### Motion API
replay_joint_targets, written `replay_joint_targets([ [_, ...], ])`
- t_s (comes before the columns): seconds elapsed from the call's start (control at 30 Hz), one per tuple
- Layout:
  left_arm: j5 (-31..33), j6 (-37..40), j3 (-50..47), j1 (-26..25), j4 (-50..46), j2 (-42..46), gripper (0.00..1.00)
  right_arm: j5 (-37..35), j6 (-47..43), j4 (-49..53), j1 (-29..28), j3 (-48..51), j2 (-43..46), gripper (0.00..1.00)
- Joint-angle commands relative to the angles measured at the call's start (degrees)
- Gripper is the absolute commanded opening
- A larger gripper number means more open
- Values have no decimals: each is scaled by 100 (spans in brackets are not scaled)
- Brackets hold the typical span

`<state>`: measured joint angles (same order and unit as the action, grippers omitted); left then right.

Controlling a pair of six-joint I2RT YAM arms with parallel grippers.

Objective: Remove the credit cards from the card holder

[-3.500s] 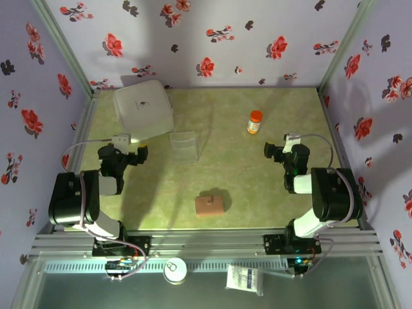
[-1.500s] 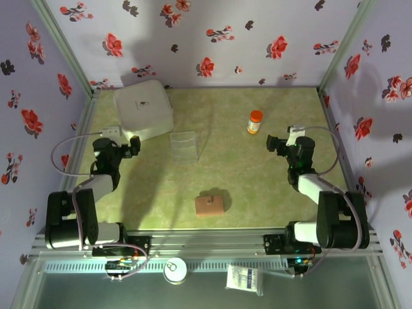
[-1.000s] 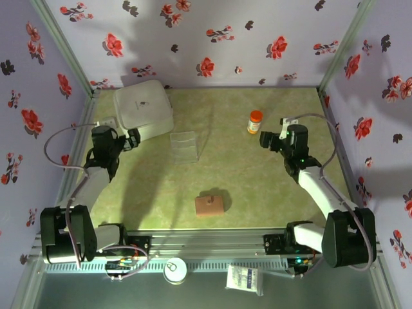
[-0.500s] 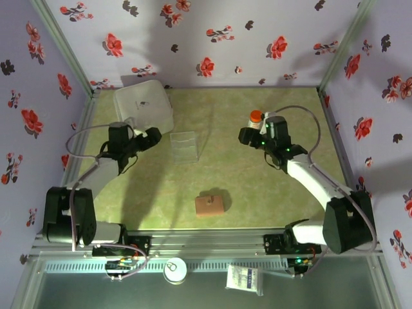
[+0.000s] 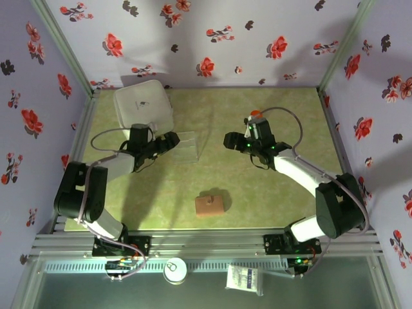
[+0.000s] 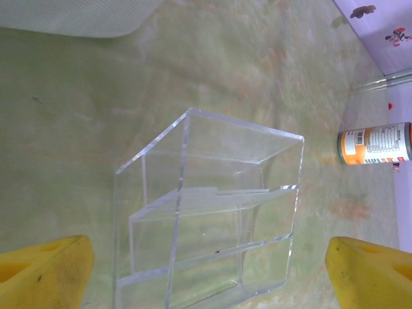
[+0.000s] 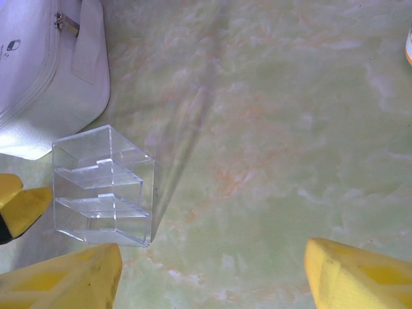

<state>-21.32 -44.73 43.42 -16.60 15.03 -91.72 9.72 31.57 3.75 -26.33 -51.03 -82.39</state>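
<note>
- The left gripper is open: in the left wrist view its two yellow fingers stand far apart at the two lower corners, and I see nothing pinched between them.
- Just in front of this gripper stands the clear plastic box. It has thin shelves inside, and it is narrower than the gap between the fingers. I cannot tell if a finger touches it.
- The right gripper is open too. In the right wrist view its yellow fingers are wide apart, with bare table surface between them.
- This gripper points toward the clear plastic box from the other side and is near it but apart from it. In the right wrist view one yellow finger of the left gripper shows just beside the box.
- The card holder lies flat on the table, near the front edge, about midway between the two arm bases. It is well apart from both grippers, and neither one touches it.
- I cannot tell from here what is inside the card holder.
- The white container sits in the far left corner, behind the left gripper. In the right wrist view I see a zipper on it.
- The orange bottle has a label and is on the right side of the table. In the top view the right arm covers a part of it.
</note>
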Motion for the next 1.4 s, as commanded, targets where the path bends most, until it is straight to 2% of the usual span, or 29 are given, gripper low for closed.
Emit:
replay_joint_targets([
  [0.0,-121,-208,269,-84,380,-189,92,22,14,3,-39,-190,90,76],
  [0.5,-180,-608,1140,-762,676,-1126,90,-215,-239,502,-39,-214,448,77],
  [0.7,-206,-779,1206,-1019,695,-1315,90,-326,-110,783,-39,-224,480,77],
  [0.8,-203,-852,1143,-1128,681,-1298,90,-112,225,705,-39,-118,394,77],
  [1.0,-205,-907,1125,-1427,570,-1265,89,627,839,-95,-58,110,-94,74],
  [1.37,-162,-990,1024,-1638,518,-1265,86,1074,1025,-605,-66,-133,-1229,67],
])
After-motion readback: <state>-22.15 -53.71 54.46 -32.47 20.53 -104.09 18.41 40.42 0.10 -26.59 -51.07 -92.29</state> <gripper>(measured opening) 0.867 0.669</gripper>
